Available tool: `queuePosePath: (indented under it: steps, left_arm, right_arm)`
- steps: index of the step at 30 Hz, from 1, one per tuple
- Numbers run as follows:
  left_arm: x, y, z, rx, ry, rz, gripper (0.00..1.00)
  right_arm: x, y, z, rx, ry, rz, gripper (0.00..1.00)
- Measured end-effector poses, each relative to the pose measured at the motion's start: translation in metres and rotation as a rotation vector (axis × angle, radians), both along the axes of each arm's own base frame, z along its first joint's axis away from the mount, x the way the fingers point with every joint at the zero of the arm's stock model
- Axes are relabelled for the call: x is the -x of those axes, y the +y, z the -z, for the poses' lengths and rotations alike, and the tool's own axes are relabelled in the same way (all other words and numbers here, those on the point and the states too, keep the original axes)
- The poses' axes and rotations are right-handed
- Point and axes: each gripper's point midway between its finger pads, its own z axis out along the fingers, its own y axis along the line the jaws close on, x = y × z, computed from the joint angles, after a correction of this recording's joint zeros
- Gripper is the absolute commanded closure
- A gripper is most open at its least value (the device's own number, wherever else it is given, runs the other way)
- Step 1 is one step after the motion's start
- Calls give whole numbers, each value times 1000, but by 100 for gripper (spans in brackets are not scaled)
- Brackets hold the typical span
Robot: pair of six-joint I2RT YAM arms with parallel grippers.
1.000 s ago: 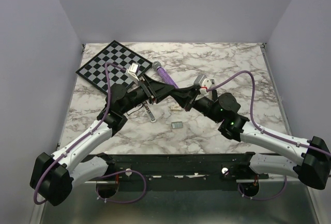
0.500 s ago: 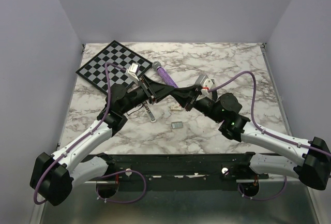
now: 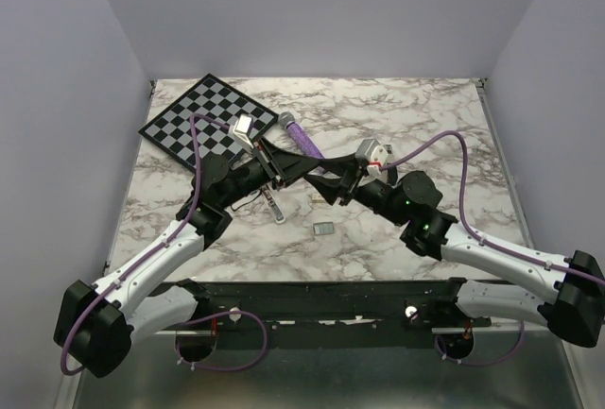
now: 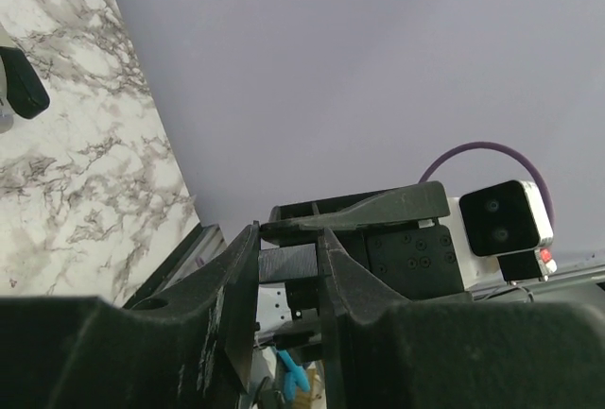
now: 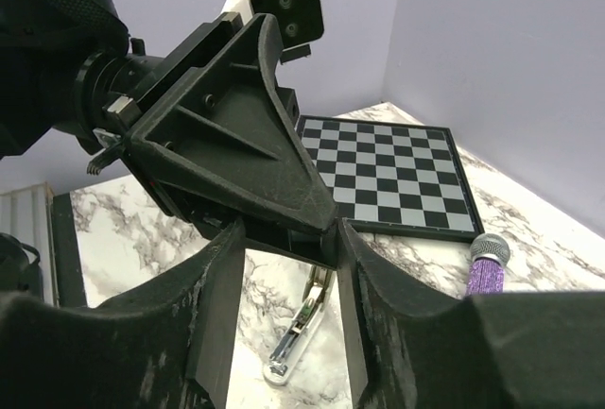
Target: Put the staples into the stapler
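Top external: left hand (image 3: 312, 169) and right hand (image 3: 333, 185) tip to tip

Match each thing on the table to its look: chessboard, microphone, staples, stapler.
Things:
1. chessboard
2. microphone
3. staples
4. stapler

Looks:
A. purple handle, grey head
B. small flat grey block, alone on the marble
C. black and white squares
D. long, slim, silver, lying flat

Pairs: 1-C, 2-A, 3-B, 4-D
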Motion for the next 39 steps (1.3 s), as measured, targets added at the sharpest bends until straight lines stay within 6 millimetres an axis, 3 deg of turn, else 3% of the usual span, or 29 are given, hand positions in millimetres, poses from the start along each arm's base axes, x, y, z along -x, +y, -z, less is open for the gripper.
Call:
queuePosePath:
  steps: [5,11,15,20,23,28,33,39]
  left_arm:
    - [1,3,6,-51,-35,-19,70]
    - [-16,16,40,-277,-98,-135,67]
    - [-31,26,79,-473,-124,-194,66]
    - [-38,20,142,-713,-123,-175,66]
    - [-35,12,182,-857,-131,-152,66]
    - [-33,5,232,-1025,-144,-139,65]
    - [-41,9,274,-1168,-154,-159,65]
    - [-48,10,307,-1274,-183,-181,64]
  right_arm:
    - [0,-5,-3,-1,-4,18,29]
    - [-3,-32,-2,-3,15,123,25]
    - [-8,-53,18,30,58,213,25]
    - [-11,-73,49,85,123,299,25]
    - [-12,-80,59,107,148,330,25]
    - [-12,-86,67,130,170,351,25]
    - [-10,-87,76,157,188,354,25]
    - [-9,-89,85,181,201,355,25]
